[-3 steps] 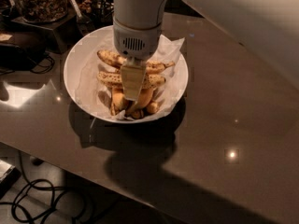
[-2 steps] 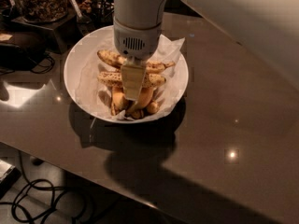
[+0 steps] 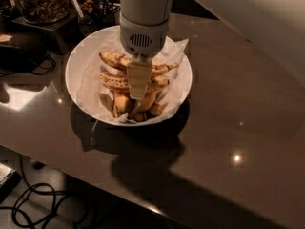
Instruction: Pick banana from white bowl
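Note:
The white bowl [image 3: 75, 63], lined with crinkled white paper, sits on a dark glossy counter in the camera view. Several spotted yellow bananas lie in it: one [image 3: 111, 58] across the back, one [image 3: 112, 81] across the middle, and shorter ones [image 3: 122, 103] at the front. My gripper [image 3: 138, 90] hangs straight down from the white wrist [image 3: 143, 30] over the middle of the bowl. Its tip is above the bananas at the bowl's centre. The wrist hides the back part of the bowl.
The dark counter [image 3: 228, 128] stretches to the right and front, and its near edge runs diagonally at the lower left. Glass jars of snacks [image 3: 40, 1] and a dark stand are at the back left. Black cables [image 3: 33, 199] lie on the floor below.

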`<state>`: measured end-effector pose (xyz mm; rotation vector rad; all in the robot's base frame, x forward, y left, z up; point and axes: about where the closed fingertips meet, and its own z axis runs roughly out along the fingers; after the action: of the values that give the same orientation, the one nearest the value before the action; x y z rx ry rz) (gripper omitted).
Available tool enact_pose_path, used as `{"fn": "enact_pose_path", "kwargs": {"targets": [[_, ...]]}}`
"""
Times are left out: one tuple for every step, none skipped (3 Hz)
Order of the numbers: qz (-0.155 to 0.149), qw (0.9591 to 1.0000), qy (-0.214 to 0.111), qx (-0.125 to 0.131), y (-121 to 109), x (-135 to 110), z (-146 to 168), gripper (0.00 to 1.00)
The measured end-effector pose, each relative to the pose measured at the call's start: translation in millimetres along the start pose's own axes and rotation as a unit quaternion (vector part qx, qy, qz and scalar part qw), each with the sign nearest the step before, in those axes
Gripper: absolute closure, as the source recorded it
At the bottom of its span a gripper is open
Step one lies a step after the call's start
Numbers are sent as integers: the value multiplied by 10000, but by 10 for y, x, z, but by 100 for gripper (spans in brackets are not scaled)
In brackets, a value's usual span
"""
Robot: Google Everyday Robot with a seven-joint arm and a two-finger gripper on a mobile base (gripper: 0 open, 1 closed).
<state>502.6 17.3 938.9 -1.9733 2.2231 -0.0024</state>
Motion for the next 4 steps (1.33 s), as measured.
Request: {"fn": "enact_pose_path", "kwargs": {"targets": [[33, 10000, -27, 77, -16, 56, -67, 41], [33, 10000, -26, 76, -16, 56, -65, 42], [41, 10000, 2, 43, -1, 71, -16, 42], [31, 10000, 22, 14, 10, 67, 22, 42]]}}
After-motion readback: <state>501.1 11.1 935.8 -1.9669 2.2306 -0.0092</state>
